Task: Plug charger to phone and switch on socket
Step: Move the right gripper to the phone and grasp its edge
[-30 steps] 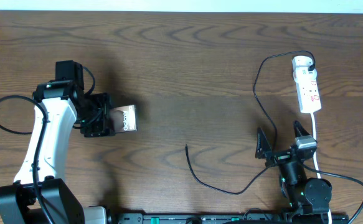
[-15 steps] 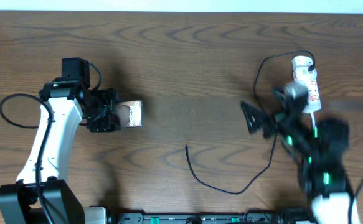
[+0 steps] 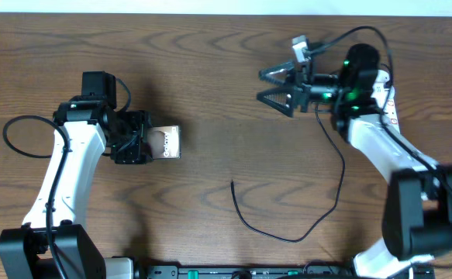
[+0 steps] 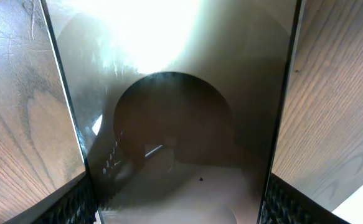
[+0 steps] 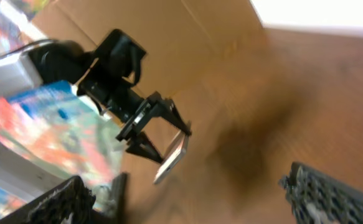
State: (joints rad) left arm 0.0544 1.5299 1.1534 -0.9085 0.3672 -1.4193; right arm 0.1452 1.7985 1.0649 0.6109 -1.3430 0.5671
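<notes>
Left arm: white, reaching up from the near-left base, wrist turned to the right.
Left claw (image 3: 146, 144): fingers (image 4: 84, 202) closed on the two long edges of the phone (image 3: 166, 142).
Right arm: stretched from the near-right base to the far side, forearm bent leftward.
Right claw (image 3: 274, 87): points left, tilted, fingers (image 5: 327, 186) spread wide.

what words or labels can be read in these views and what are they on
"Galaxy": white lettering on the flat dark-screened smartphone held by the left gripper, overhead view.
Red markings on the small white power strip: too small to read.
Colourful print at left of the right wrist view: too blurred to read.
Left wrist view: none.
</notes>
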